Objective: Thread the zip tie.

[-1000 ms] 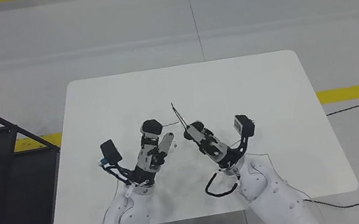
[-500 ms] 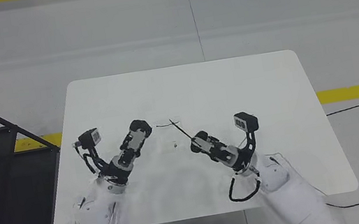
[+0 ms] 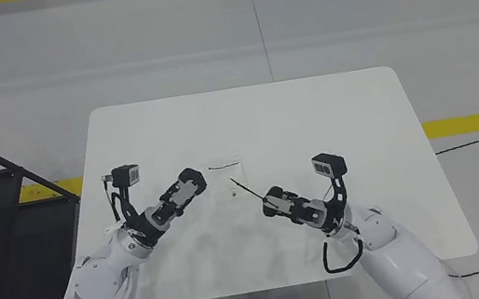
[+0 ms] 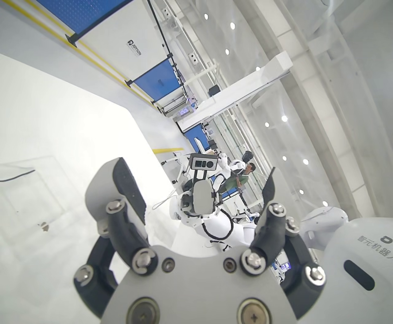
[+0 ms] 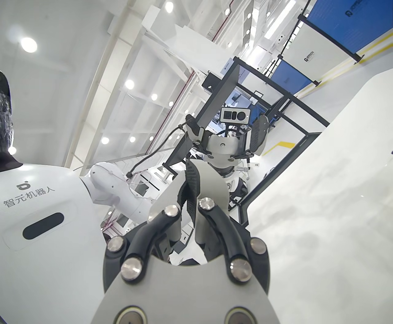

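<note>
1. The thin black plastic zip tie (image 3: 246,189) sticks out of the right pincer (image 3: 268,202), which pinches one end, over the white worktop (image 3: 341,133).
2. The left pincer (image 3: 195,177) (spread wide) hovers near a clear plastic sheet (image 3: 225,174).

Bright, even light from round ceiling lamps (image 5: 29,44) floods the hall; the white table (image 3: 309,110) glares almost featureless, while both wrist views bow straight lines near their edges.

The table (image 3: 358,121) is smooth matt white, the zip tie (image 3: 246,187) thin black plastic, and the left gripper (image 4: 196,171) has matt black pads (image 4: 129,190) on brushed metal.
</note>
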Tool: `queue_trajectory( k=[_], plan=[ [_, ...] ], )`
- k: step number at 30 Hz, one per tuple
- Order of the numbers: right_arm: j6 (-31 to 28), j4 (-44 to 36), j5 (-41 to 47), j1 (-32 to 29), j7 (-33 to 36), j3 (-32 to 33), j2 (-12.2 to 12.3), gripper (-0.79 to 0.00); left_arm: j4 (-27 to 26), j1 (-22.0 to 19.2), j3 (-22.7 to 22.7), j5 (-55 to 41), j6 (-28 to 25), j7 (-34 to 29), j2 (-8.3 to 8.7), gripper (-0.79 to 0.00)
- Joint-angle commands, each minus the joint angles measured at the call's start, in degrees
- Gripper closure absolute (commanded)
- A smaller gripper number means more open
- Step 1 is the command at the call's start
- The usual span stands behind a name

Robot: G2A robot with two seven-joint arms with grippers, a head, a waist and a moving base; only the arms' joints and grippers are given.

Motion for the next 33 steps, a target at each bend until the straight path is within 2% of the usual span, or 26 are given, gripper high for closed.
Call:
queue_trajectory(
  k=[1, 3, 6, 7, 10, 13, 16, 33],
  plan=[
    [0.3, -0.1, -0.2, -0.1, -0.2, 0.0, 0.0, 0.0, -0.1, 0.0, 0.1, -0.1, 0.2, 0.1, 0.0, -0.785],
    [1.6, -1.2, -1.8, -0.3, -0.5, -0.2, 0.0, 0.0, -0.7, -0.2, 1.2, -3.4, 2.1, -2.3, 0.1, -0.785],
    [2.3, -1.4, -2.0, -0.2, 0.5, -0.4, 0.1, 0.0, 0.3, -1.6, 1.3, -9.9, 4.6, -9.5, 0.59, -0.785],
    [2.6, -1.3, -1.4, 0.1, 1.4, -0.5, 0.2, 0.0, 0.9, -2.1, 1.1, -11.8, 5.4, -11.5, 0.76, -0.76],
    [4.3, -0.7, 1.1, 1.0, 4.3, -0.9, 0.4, 0.0, 2.4, -3.4, 0.9, -16.6, 7.3, -17.9, 1.22, -0.65],
    [6.4, -0.5, 3.5, 1.8, 6.4, -1.4, 0.7, 0.0, 3.8, -4.5, 0.8, -20.2, 8.5, -23.0, 1.6, -0.44],
    [8.7, -0.4, 6.3, 2.5, 8.7, -1.9, 1.0, 0.0, 4.8, -5.3, 0.9, -21.4, 8.8, -25.9, 1.87, -0.351],
    [10.9, -0.2, 9.3, 3.9, 10.9, -3.6, 2.0, 0.0, 4.8, -6.2, 3.0, -22.2, 8.1, -24.9, 2.47, -0.286]
  ],
)
